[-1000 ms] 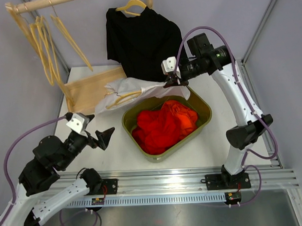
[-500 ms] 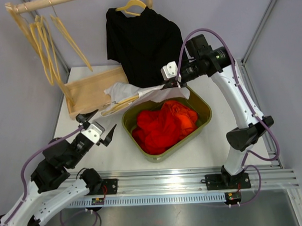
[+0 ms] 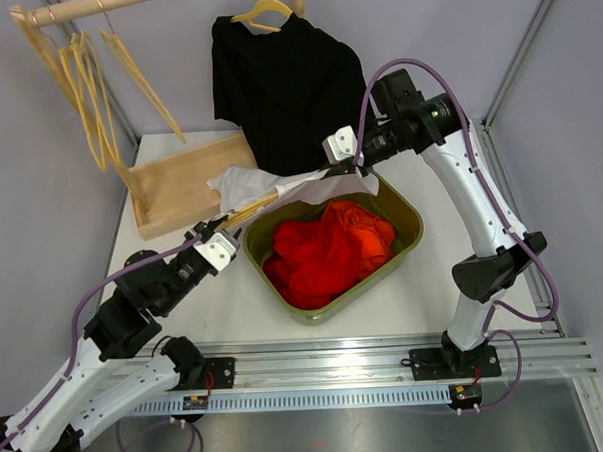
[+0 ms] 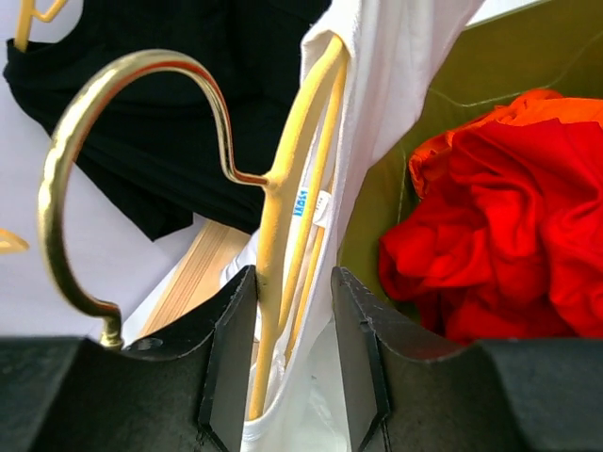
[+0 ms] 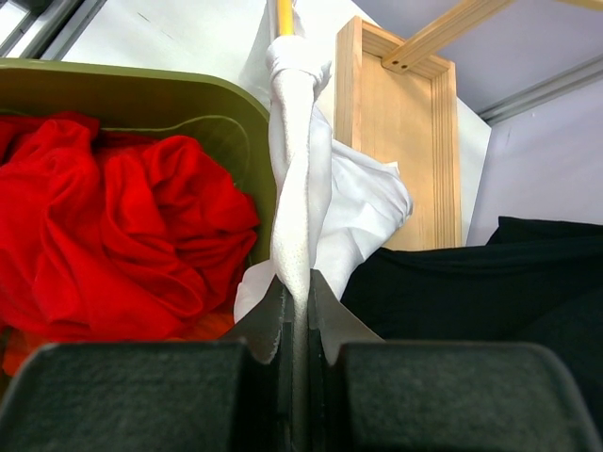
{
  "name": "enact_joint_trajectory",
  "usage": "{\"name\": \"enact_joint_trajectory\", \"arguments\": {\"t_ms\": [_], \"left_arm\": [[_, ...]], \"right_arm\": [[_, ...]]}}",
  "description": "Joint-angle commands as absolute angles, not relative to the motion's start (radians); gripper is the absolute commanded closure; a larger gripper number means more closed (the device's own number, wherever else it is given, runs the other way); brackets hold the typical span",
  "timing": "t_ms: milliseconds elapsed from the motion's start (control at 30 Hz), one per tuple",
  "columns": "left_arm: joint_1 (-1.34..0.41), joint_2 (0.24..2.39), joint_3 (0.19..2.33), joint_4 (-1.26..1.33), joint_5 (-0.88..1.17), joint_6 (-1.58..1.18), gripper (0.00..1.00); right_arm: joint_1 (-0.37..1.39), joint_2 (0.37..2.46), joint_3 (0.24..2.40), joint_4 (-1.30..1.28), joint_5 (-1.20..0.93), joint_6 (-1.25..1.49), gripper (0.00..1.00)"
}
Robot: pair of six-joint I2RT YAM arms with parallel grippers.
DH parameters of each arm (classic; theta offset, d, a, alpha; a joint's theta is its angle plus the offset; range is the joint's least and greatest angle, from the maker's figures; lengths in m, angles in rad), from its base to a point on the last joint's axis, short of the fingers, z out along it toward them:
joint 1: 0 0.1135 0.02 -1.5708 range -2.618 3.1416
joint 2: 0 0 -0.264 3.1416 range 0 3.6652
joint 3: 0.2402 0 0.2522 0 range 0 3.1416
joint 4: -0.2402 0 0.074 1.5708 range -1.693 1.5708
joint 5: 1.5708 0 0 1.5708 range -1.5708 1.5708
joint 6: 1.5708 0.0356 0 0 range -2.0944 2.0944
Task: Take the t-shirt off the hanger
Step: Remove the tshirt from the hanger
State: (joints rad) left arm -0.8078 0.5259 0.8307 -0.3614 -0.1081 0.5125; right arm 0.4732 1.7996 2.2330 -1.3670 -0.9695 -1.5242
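White t-shirt [image 3: 241,179] on its hanger [image 4: 279,184] hung between both tools at the far rim of the green bin [image 3: 409,221]
Right tool [image 5: 292,281] was pinched together on a twisted shirt fold; left tool [image 4: 292,287] had its fingers either side of the hanger's neck, grip impossible to tell; red cloth [image 3: 327,245] filled the bin.
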Motion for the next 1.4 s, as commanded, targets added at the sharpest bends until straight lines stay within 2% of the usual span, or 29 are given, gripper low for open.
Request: {"name": "enact_joint_trajectory", "arguments": {"t_ms": [0,100,133,233,367,433,600,667,700,800,867,967,1067,1200,1233,1300,1333,1367], "left_arm": [[-0.785,0.546,0.857,-0.27,-0.045,0.522,0.6],[-0.755,0.571,0.859,-0.267,-0.023,0.523,0.56],[-0.74,0.575,0.859,-0.265,-0.018,0.525,0.51],[-0.703,0.592,0.861,-0.258,-0.005,0.525,0.44],[-0.657,0.598,0.862,-0.25,0.057,0.531,0.45],[-0.622,0.601,0.861,-0.249,0.077,0.534,0.48],[-0.551,0.632,0.868,-0.242,0.182,0.529,0.68],[-0.526,0.652,0.873,-0.239,0.222,0.525,0.71],[-0.522,0.658,0.877,-0.239,0.233,0.525,0.76],[-0.511,0.678,0.888,-0.236,0.259,0.523,0.83],[-0.508,0.683,0.893,-0.239,0.264,0.52,1.0],[-0.503,0.667,0.888,-0.232,0.25,0.514,1.0],[-0.496,0.634,0.871,-0.219,0.203,0.499,1.0],[-0.476,0.597,0.851,-0.213,0.118,0.453,1.0],[-0.468,0.588,0.845,-0.219,0.095,0.443,1.0],[-0.459,0.571,0.845,-0.225,0.078,0.411,1.0],[-0.453,0.565,0.845,-0.239,0.069,0.4,1.0],[-0.451,0.563,0.85,-0.247,0.069,0.391,1.0]], "right_arm": [[0.485,1.746,2.252,-1.594,-1.051,-1.555,1.0],[0.483,1.749,2.258,-1.598,-1.063,-1.557,1.0],[0.483,1.75,2.263,-1.603,-1.065,-1.557,1.0],[0.485,1.75,2.264,-1.609,-1.072,-1.559,1.0],[0.485,1.75,2.258,-1.623,-1.077,-1.568,1.0],[0.486,1.75,2.253,-1.624,-1.077,-1.574,1.0],[0.489,1.749,2.247,-1.628,-1.078,-1.575,1.0],[0.489,1.749,2.244,-1.625,-1.078,-1.574,1.0],[0.489,1.75,2.244,-1.624,-1.08,-1.571,1.0],[0.491,1.752,2.238,-1.609,-1.08,-1.556,1.0],[0.491,1.75,2.224,-1.583,-1.08,-1.527,1.0],[0.491,1.75,2.206,-1.498,-1.072,-1.458,1.0],[0.491,1.75,2.181,-1.389,-1.055,-1.301,0.95],[0.491,1.767,2.177,-1.26,-1.04,-1.124,0.81],[0.491,1.77,2.18,-1.188,-1.032,-1.073,0.58],[0.491,1.778,2.19,-1.109,-1.019,-0.91,0.39],[0.491,1.781,2.197,-1.029,-0.997,-0.853,0.26],[0.491,1.784,2.206,-0.994,-0.983,-0.756,0.2]]}}
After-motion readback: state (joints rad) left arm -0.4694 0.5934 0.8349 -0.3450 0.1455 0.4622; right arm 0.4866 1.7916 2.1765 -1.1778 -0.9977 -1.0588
